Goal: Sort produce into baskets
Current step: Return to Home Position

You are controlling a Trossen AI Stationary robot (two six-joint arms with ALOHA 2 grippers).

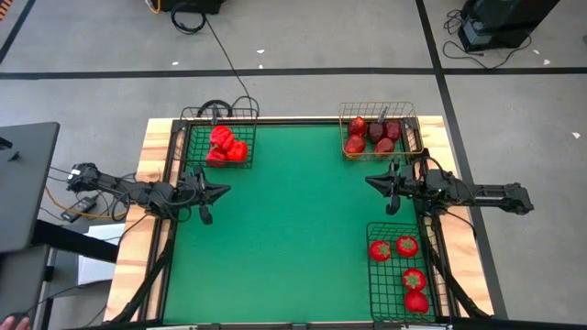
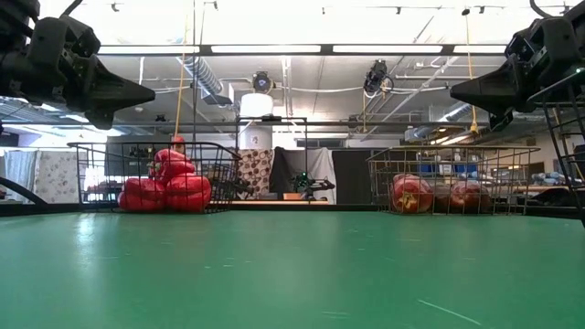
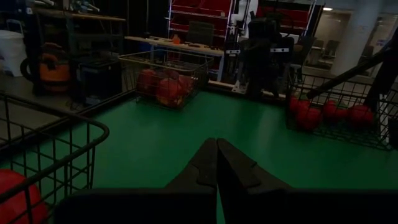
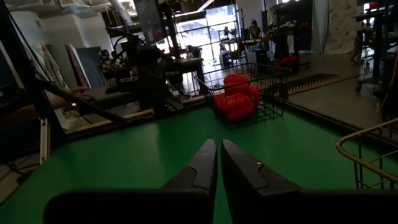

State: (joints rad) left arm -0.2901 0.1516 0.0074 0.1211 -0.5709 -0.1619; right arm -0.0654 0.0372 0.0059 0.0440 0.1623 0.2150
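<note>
Bright red peppers (image 1: 227, 147) lie in the squarish black wire basket (image 1: 194, 115) at the far left. Dark red apples (image 1: 373, 135) lie in the gold wire basket (image 1: 347, 110) at the far right. Tomatoes with green tops (image 1: 404, 261) lie in the longer black basket (image 1: 371, 275) at the near right. My left gripper (image 1: 226, 191) hangs shut and empty above the mat's left side, and it also shows in the left wrist view (image 3: 216, 155). My right gripper (image 1: 369, 181) hangs shut and empty above the right side, and it also shows in the right wrist view (image 4: 219, 157).
The green mat (image 1: 293, 229) lies bare between the two grippers. A wooden table border (image 1: 151, 151) frames it. Cables and equipment stand on the floor beyond the far edge.
</note>
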